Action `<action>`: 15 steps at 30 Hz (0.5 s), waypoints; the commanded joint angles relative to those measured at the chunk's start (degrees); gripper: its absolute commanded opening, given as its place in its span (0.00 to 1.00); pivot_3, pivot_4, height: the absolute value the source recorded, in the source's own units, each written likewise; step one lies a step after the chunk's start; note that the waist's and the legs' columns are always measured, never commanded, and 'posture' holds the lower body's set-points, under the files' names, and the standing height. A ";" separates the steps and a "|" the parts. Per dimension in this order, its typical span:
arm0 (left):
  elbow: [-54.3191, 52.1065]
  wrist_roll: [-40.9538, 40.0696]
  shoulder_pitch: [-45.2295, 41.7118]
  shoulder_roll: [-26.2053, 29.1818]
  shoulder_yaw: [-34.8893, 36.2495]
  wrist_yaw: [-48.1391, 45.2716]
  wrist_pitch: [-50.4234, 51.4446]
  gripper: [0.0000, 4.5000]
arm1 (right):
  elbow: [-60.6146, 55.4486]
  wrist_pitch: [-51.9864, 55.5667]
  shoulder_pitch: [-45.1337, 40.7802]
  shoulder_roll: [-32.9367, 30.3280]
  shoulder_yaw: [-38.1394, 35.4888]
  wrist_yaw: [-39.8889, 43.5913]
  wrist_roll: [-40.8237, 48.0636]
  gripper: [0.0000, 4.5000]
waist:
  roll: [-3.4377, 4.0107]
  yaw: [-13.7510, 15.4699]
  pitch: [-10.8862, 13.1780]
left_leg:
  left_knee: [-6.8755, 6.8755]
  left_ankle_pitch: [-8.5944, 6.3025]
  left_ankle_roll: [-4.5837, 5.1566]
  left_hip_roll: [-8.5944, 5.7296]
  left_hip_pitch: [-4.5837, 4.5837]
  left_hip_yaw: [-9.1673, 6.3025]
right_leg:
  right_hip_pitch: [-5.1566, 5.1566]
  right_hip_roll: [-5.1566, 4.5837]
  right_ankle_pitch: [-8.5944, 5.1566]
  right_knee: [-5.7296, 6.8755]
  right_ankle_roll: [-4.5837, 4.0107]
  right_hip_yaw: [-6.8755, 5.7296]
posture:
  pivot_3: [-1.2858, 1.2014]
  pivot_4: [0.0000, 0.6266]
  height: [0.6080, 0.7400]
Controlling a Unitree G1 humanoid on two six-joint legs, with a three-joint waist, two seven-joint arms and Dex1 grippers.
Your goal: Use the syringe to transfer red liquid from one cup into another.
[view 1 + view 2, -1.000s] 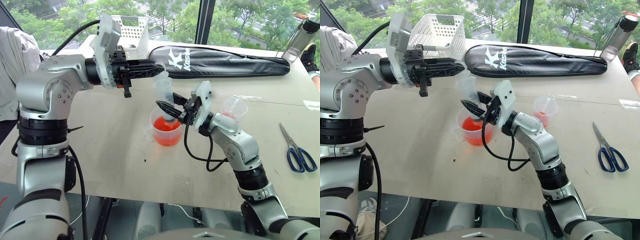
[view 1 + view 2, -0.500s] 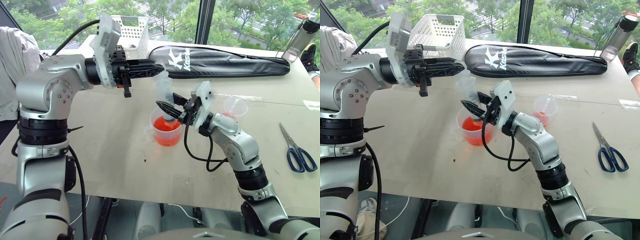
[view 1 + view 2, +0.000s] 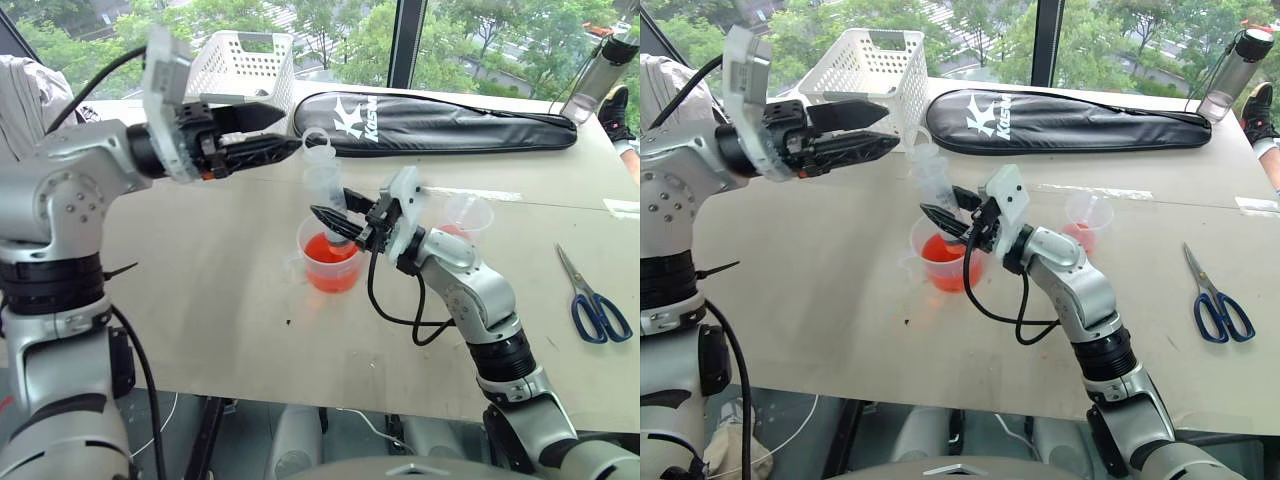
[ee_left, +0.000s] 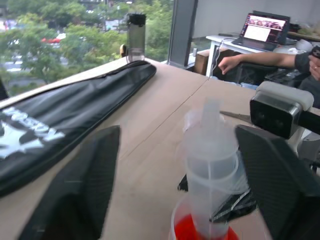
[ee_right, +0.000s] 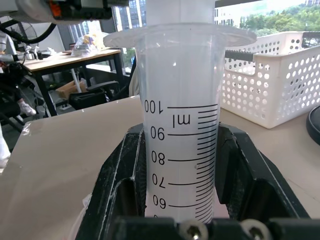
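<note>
right gripper point(image 3: 335, 222) clamped around the barrel of the syringe point(image 3: 326, 190), upright with its tip down in the large cup point(image 3: 329, 254) of red liquid point(image 3: 330, 250). left gripper point(image 3: 885, 130) spread wide, apart from the plunger top, up and to the robot's left of the syringe. small cup point(image 3: 468, 217) waiting past the right wrist, on the syringe's far side. best to keep the barrel vertical, tip submerged, then close squarely on the plunger head and draw up slowly.
</note>
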 commanded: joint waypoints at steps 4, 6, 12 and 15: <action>-6.04 -5.89 7.20 3.23 4.81 -1.35 4.94 1.00 | -1.21 -2.22 -0.68 0.50 -0.49 0.50 0.14 0.30 | -0.01 0.22 0.00 | 0.02 0.00 0.00 -0.01 0.00 0.01 | 0.01 -0.03 0.00 -0.01 0.00 0.00 | 0.52 0.24 0.88; -7.35 -5.39 9.18 2.00 4.46 0.20 3.99 1.00 | -1.11 -2.62 -0.93 0.62 -0.57 0.58 0.17 0.30 | -0.01 0.32 0.00 | 0.02 0.00 0.00 -0.01 -0.01 0.00 | 0.01 -0.04 -0.01 -0.01 -0.01 -0.02 | 0.52 0.24 0.88; -11.12 -6.01 10.53 -3.05 3.31 5.58 3.48 1.00 | -2.54 -2.52 -1.67 0.88 -1.53 0.76 1.65 0.30 | -0.02 0.29 0.00 | 0.08 0.00 -0.01 -0.02 0.00 0.01 | 0.02 -0.04 -0.07 0.05 -0.13 0.00 | 0.52 0.24 0.88; -11.72 -5.98 9.83 -4.94 2.70 7.38 3.34 1.00 | -2.93 -2.64 -1.47 0.05 -1.03 0.83 0.88 0.30 | -0.02 0.28 0.00 | 0.08 0.00 -0.01 -0.02 0.00 0.00 | 0.01 -0.03 0.00 0.07 -0.01 0.00 | 0.52 0.24 0.88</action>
